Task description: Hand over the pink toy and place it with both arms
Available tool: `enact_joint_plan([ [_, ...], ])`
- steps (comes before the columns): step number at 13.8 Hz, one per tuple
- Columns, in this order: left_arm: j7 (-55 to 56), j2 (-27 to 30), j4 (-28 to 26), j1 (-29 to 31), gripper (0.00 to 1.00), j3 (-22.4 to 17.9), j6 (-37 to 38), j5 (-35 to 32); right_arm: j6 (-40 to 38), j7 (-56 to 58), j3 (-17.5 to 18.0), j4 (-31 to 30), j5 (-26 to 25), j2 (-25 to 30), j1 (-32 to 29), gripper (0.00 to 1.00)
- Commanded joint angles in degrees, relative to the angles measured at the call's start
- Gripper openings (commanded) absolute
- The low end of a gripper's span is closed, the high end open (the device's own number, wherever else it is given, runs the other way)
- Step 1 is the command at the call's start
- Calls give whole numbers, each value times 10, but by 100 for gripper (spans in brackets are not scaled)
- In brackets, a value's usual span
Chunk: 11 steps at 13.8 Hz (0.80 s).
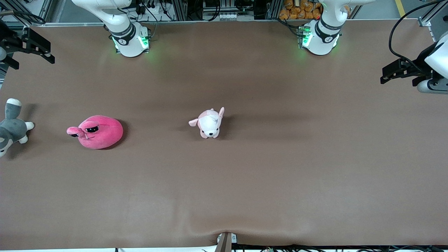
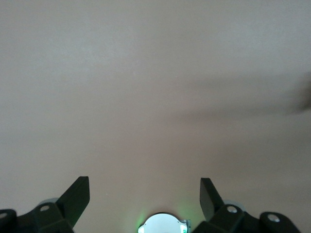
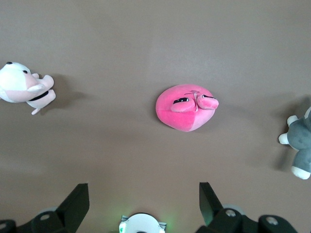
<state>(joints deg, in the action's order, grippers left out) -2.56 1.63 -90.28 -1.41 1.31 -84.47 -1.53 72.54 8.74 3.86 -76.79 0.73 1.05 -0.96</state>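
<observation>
The pink toy (image 1: 99,131), a round hot-pink plush with black half-lidded eyes and a stubby snout, lies on the brown table toward the right arm's end. It also shows in the right wrist view (image 3: 186,108), well away from the fingers. My right gripper (image 1: 33,45) hangs open and empty in the air at the right arm's end of the table; its fingers stand wide apart in the right wrist view (image 3: 144,196). My left gripper (image 1: 399,74) hangs open and empty over the left arm's end; its wrist view (image 2: 145,194) shows only bare table.
A small pale pink-and-white puppy plush (image 1: 209,123) lies near the table's middle and shows in the right wrist view (image 3: 24,89). A grey-and-white plush (image 1: 10,127) lies at the right arm's end edge, beside the pink toy. Both arm bases (image 1: 129,38) stand along the table's edge farthest from the front camera.
</observation>
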Motion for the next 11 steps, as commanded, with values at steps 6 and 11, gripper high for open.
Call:
enact_joint_plan([
  [6,-14,-2,6,-4,100,7,-13,-27,-6,34,-4,-14,-8,3,-26,100],
  [11,-14,-5,6,-2,100,8,-14,-27,-3,34,-3,-13,-6,3,-26,100],
])
